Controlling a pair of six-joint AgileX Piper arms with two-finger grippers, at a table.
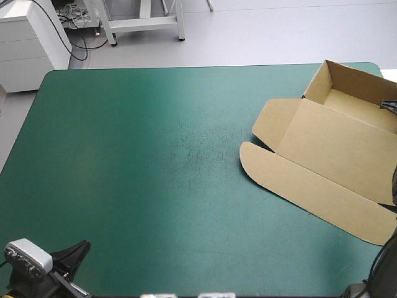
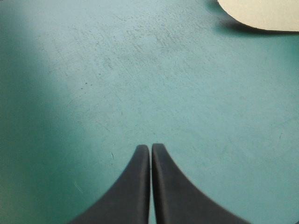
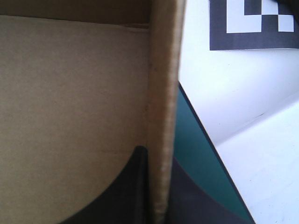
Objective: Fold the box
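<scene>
- The surface (image 1: 155,155) under its teal-green cover takes up most of the high view. Its middle and left side are bare and show faint scuff marks.
- The box (image 1: 335,143), of brown board, lies at the right side of the surface and reaches up to the far right corner.
- Its lid (image 1: 347,152) lies flat and open. It stretches from the tray toward the middle and near side of the surface and ends in a long front flap (image 1: 298,186) with rounded corners.
- The tray (image 1: 347,93) sits at the far right corner with its walls raised and its inside open to view.
- My right end effector (image 3: 158,156) is nearly closed on the tray's side wall (image 3: 161,93). One black finger is inside the tray against the board and the other is outside, with the wall's upright edge pinched between them.
- My left end effector (image 2: 150,149) is closed on nothing, its two black fingers meeting in a point. It hangs over bare teal-green cover near the near left corner, well apart from the box.
- Far ahead of my left end effector, only a rounded corner of the flap shows.
- Beyond the right edge of the surface, just past the gripped wall, is a white panel (image 3: 243,93).
- A black-and-white checked marker (image 3: 252,23) sits on that panel.
</scene>
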